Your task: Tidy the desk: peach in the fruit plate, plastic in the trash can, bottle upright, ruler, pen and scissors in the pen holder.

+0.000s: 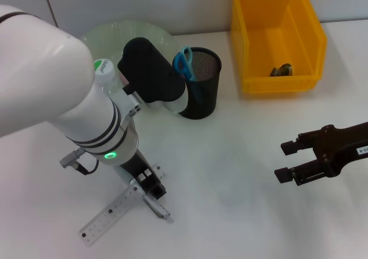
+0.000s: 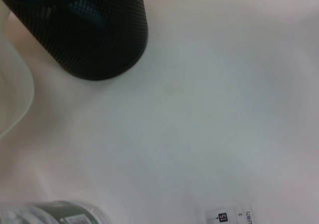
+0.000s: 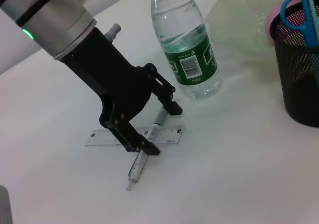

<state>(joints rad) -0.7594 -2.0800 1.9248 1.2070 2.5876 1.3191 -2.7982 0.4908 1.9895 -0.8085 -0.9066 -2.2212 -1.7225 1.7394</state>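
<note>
Left gripper (image 3: 152, 127) low over pen (image 3: 144, 152), fingers spread either side, pen lying across ruler (image 1: 112, 213) at 7 o'clock of pen holder (image 1: 201, 89). Judgement: centre fingers on barrel, close without catching ruler beneath, lift straight. Right gripper (image 1: 287, 161) idle at 3 o'clock, fingers apart, empty. Bottle (image 3: 187, 45) upright, scissors (image 1: 184, 62) already in holder. Surface: plain white desk (image 1: 230, 201), yellow bin (image 1: 276, 37) at 1 o'clock.

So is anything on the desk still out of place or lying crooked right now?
Yes. The ruler and pen still lie crossed on the table, outside the pen holder. The left gripper sits over them, jaws open; the right gripper waits apart.
</note>
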